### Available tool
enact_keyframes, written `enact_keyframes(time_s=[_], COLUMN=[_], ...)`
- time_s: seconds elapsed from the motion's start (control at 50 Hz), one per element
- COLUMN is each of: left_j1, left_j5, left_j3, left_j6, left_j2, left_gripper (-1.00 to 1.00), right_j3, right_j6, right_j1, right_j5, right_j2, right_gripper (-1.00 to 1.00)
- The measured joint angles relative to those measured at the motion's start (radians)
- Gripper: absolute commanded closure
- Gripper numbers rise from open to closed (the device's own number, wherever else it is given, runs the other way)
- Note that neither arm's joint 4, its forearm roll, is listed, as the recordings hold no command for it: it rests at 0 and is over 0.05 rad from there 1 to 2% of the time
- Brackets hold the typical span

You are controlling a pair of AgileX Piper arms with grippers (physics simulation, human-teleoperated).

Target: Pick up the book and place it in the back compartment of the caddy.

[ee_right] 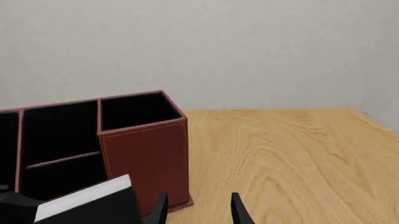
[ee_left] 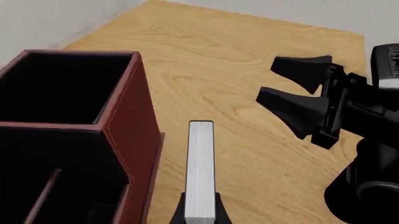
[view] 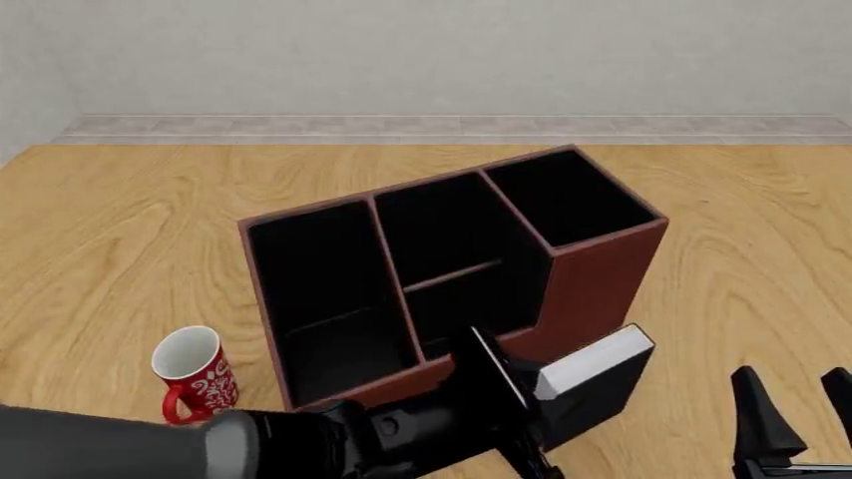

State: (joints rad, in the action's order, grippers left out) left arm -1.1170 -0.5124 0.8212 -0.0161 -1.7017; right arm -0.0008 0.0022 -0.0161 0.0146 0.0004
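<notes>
The book (view: 600, 379), black-covered with a white page block, hangs tilted just above the table at the caddy's near right corner. My left gripper (view: 526, 411) is shut on it. In the left wrist view the page block of the book (ee_left: 201, 168) runs out from between the fingers (ee_left: 179, 215). The reddish-brown caddy (view: 606, 274) stands mid-table, and its back compartment (view: 460, 304) is the small cell behind the lowered wall, just left of the book. My right gripper (view: 796, 419) is open and empty to the right of the book. It also shows as the right gripper (ee_right: 198, 210).
A white mug (view: 194, 374) with a red pattern stands left of the caddy's near corner. The caddy's long cell (view: 326, 289) lies on the left, and tall-walled cells (view: 566, 200) are at the right and rear. The left arm (view: 160, 449) crosses the near table edge.
</notes>
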Motion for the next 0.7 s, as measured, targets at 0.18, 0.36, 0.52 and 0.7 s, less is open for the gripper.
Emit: enact_keyframes(time_s=[0.18,0.36,0.52,0.7], left_j1=[0.013,0.033,0.051,0.065], left_j5=[0.026,0.065,0.106,0.159], left_j3=[-0.038,-0.062,-0.073,-0.072], left_j6=[-0.008,-0.022,-0.034,-0.053], left_j2=[0.106,0.189,0.247,0.301], left_gripper=[1.0,1.0,1.0,1.0], right_j3=[0.0,0.0,0.0,0.0], right_j6=[0.0,-0.001,-0.002,0.0], right_j1=[0.001,0.002,0.004,0.006], right_j5=[-0.001,-0.002,-0.003,-0.005], right_j2=[0.0,0.0,0.0,0.0], right_gripper=[-1.0,-1.0,-1.0,-1.0])
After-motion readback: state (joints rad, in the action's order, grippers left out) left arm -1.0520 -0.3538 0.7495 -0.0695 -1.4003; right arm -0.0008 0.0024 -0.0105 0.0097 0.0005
